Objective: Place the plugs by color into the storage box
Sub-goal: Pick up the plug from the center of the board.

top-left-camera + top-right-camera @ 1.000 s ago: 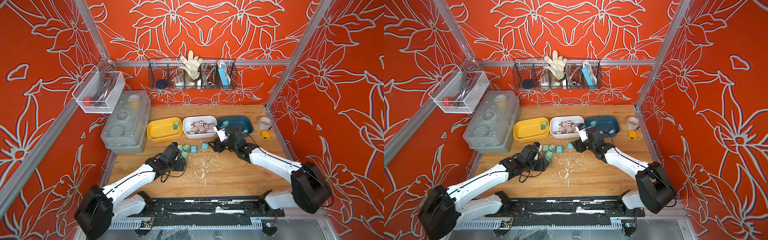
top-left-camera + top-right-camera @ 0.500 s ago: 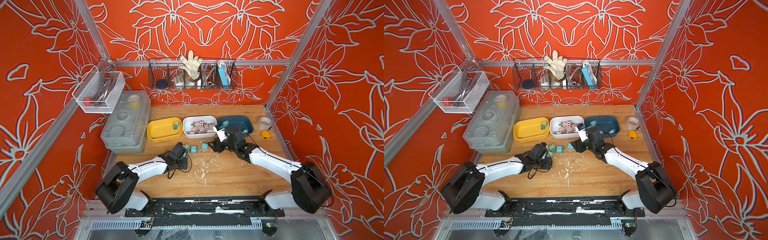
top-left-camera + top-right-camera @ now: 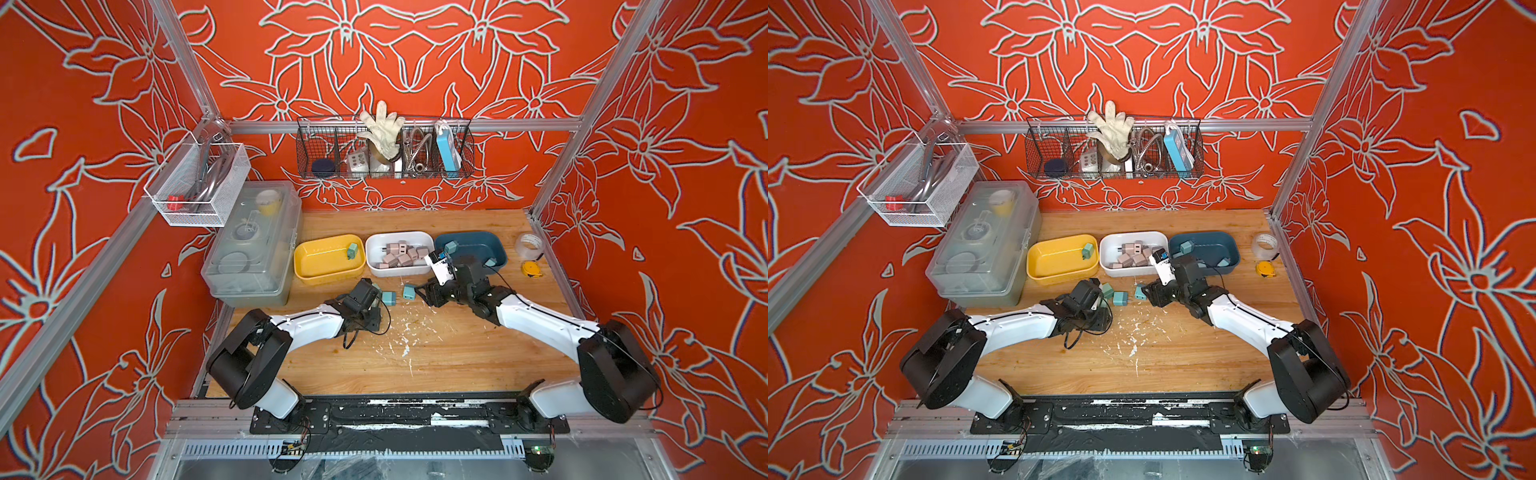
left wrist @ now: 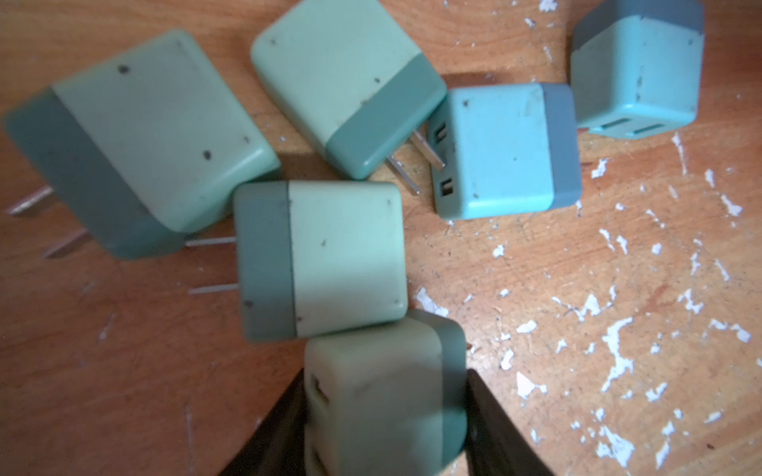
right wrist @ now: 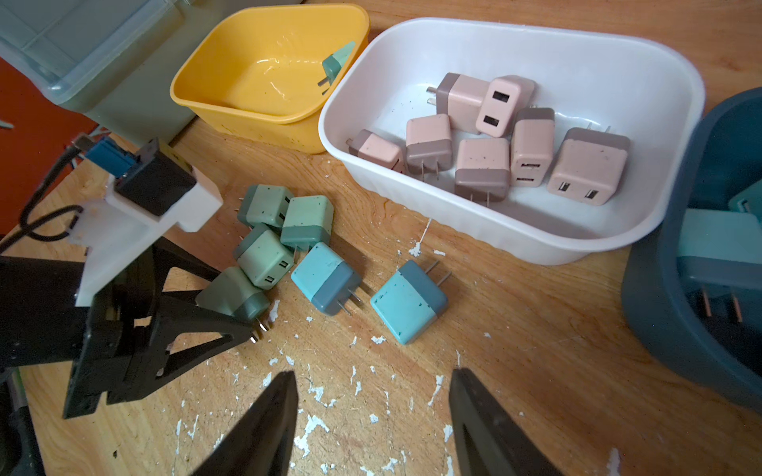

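Left gripper (image 4: 385, 371): jaws pressed against both sides of a mint green plug (image 4: 383, 412), low at the table (image 5: 536, 350), left of centre, nearer than the yellow tray (image 5: 255, 132). Cannot tell if the plug is lifted.

Three more mint plugs (image 5: 284, 222) touch in a cluster just beyond it. Two light blue plugs (image 5: 325, 278) lie just right of the cluster, between the grippers.

Right gripper (image 5: 373, 373): jaws apart, empty, tips near the right-hand blue plug, not touching.

Yellow tray holds one mint plug. White tray (image 5: 515, 29) holds pink plugs (image 5: 482, 165). Dark blue tray (image 5: 659, 338), furthest right, holds blue ones.
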{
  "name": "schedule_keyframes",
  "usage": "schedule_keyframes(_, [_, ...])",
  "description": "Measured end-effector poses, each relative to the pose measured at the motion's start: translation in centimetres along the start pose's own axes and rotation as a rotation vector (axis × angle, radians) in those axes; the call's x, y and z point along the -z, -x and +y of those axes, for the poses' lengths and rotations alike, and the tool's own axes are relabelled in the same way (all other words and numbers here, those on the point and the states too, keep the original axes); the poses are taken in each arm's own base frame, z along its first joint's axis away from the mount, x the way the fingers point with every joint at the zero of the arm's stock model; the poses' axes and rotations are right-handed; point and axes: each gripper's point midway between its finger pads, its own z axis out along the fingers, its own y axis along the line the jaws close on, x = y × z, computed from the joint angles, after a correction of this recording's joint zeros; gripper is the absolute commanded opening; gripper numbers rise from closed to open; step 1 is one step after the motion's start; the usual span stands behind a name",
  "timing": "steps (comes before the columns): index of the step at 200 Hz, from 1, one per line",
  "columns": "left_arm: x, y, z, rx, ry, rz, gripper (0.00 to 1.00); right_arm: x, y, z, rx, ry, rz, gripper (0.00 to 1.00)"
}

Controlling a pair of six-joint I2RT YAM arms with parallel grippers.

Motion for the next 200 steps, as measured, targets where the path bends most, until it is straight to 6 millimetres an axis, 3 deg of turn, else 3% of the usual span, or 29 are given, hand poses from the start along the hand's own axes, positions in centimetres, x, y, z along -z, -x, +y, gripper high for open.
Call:
schedule_keyframes(136, [1.3, -1.8, 0.4, 0.004, -0.018, 0.026, 0.39, 0.0, -0.4, 0.3, -0.004, 0.016, 0.02, 0.63])
schedule_keyframes(200, [5.7, 0.0, -0.7, 0.031, -0.086, -0.071, 0.39, 0.0, -0.2, 0.3, -0.006, 0.018, 0.017, 0.63])
